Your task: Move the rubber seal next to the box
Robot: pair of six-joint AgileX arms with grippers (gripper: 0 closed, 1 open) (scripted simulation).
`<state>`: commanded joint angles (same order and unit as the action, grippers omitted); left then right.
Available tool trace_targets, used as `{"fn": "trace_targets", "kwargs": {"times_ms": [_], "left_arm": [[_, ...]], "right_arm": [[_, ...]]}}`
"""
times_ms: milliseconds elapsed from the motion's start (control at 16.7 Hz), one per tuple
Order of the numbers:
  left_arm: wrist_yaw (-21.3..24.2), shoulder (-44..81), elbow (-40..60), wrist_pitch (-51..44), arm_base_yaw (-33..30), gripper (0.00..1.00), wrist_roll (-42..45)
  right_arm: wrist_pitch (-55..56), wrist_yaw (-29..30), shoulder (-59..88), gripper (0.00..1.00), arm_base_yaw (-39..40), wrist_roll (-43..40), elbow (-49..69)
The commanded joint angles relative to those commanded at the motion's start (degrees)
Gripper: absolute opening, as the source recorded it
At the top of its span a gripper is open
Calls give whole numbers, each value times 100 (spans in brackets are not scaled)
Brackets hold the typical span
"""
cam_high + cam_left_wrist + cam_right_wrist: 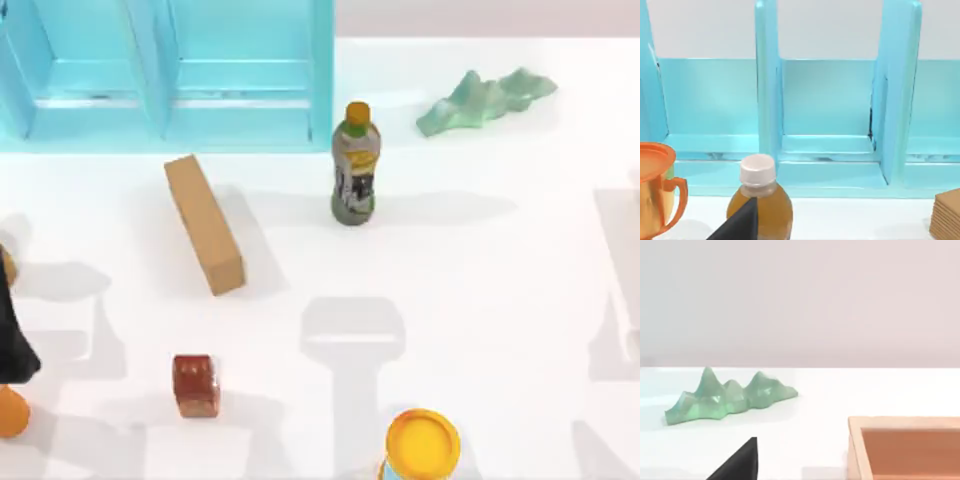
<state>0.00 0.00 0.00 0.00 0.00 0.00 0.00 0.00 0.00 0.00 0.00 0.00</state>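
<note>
The rubber seal [195, 384], a small glossy cube, sits near the counter's [480, 300] front-left, short of the tan box [204, 224]. Left pincer [15, 345] waits at the left edge; jaw state unclear. The seal looks light, slightly slippery; pinch opposite flat sides.

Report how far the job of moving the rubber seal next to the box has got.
Nothing looks done yet. The rubber seal sits on the table's near left part, apart from the long tan box, untouched. Nothing is in hand: the left arm is at the table's left edge, not over the seal. Left to do: reach the seal, grasp it, carry it and set it down beside the box.
</note>
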Motion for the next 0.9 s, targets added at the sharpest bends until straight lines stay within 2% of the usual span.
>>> {"fn": "trace_targets", "kwargs": {"times_ms": [240,420,660,900], "left_arm": [[0,0,0,0,0,100,0],[0,0,0,0,0,100,0],[0,0,0,0,0,100,0],[0,0,0,0,0,100,0]], "right_arm": [[-104,-29,129,100,89,51,136],[-589,-148,758,100,494,300,809],[-1697,-362,2283,100,1381,890,2540],[-3161,-545,4431,100,2466,1686,5125]]}}
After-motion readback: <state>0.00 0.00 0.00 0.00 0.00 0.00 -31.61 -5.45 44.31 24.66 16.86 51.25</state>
